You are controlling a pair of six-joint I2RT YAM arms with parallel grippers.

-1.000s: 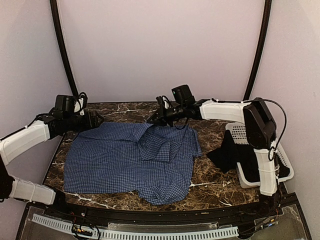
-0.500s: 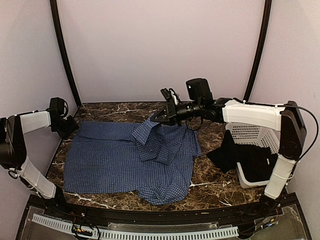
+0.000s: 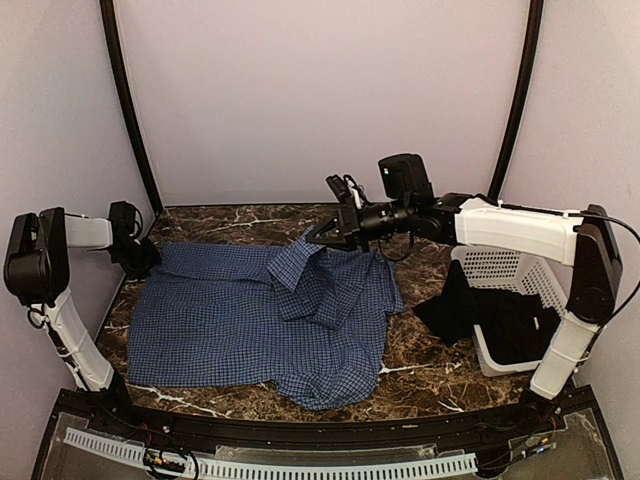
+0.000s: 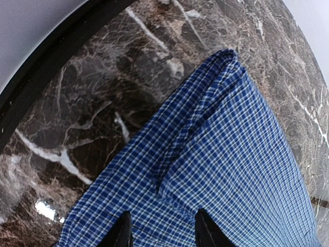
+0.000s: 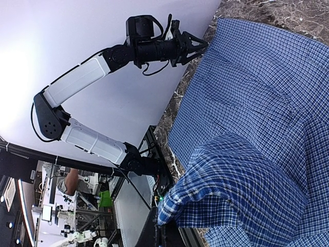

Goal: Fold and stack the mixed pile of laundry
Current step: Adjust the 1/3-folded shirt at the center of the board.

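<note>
The table (image 3: 430, 385) was the biggest thing before me, dark marble with white veins. On it the shirt (image 3: 220, 320) lay spread open, from the centre out toward 9 o'clock, and one part near its 1 o'clock side was turned over onto the rest. The black garment (image 3: 455, 305) was at 3 o'clock, hanging half out of the basket (image 3: 495, 262) with its edge on the table.

My right gripper (image 3: 318, 236) was at the shirt's 12 o'clock edge. It was closed on a piece of the checked cloth and held it a little up from the table. My left gripper (image 3: 143, 258) was at the shirt's 10 o'clock corner. Its fingers (image 4: 122, 234) stood apart over the cloth, and as far as I could see they gripped nothing.

I judged the task to be only at its beginning. The shirt had one partial fold and needed more. The black garment was not folded at all, and nothing was stacked yet.
</note>
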